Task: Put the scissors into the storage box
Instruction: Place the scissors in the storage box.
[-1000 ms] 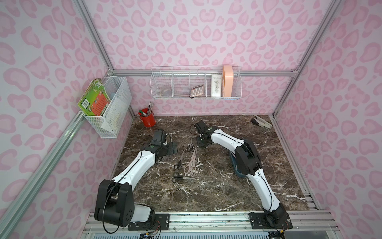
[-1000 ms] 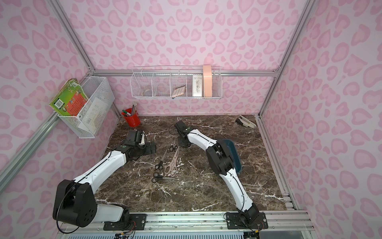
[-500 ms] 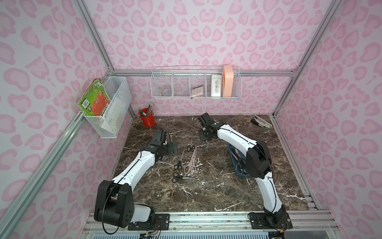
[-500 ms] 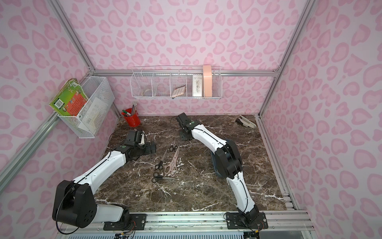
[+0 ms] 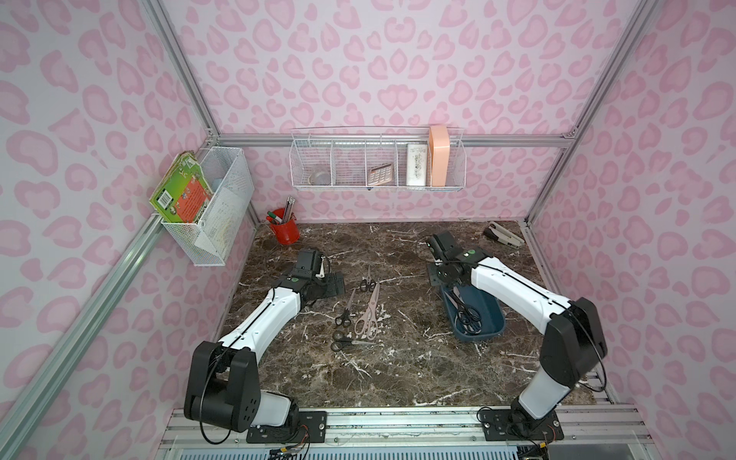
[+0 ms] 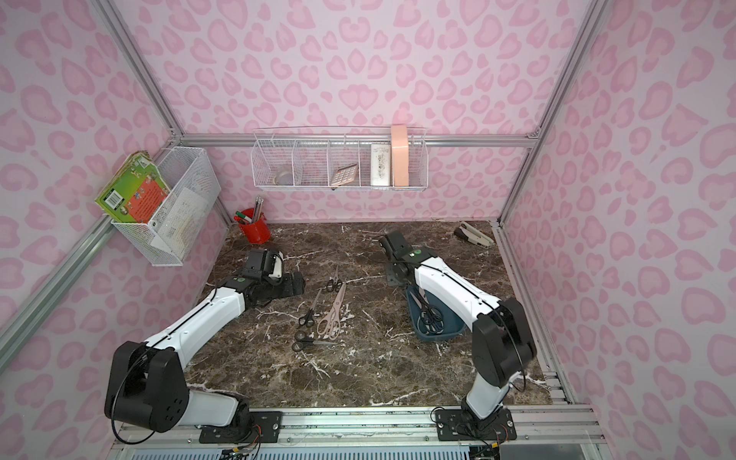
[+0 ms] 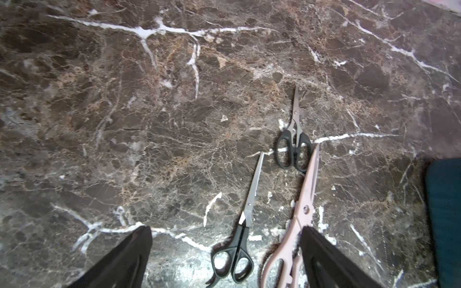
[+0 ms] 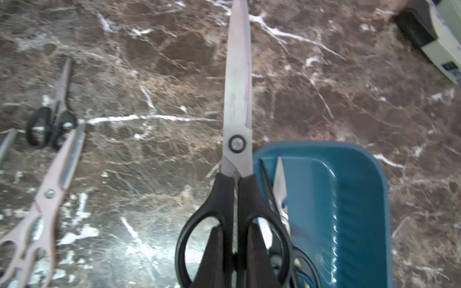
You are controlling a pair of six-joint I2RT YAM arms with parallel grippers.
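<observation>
A brown marble tabletop (image 5: 398, 378) is enclosed by pink leopard-print walls (image 5: 358, 59). Black-handled scissors (image 8: 237, 99) are pinched by the right gripper (image 8: 234, 239) above the far end of the storage box (image 8: 349, 187), having been carried rightward from mid-table. The left gripper (image 7: 225, 229) is spread beside four loose scissors (image 5: 368, 314) at centre.

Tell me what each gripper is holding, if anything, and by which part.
The right gripper holds the large black-handled steel scissors by the handles, fingers clamping the inner bars between the two finger loops. The left gripper is open and holds nothing.
</observation>
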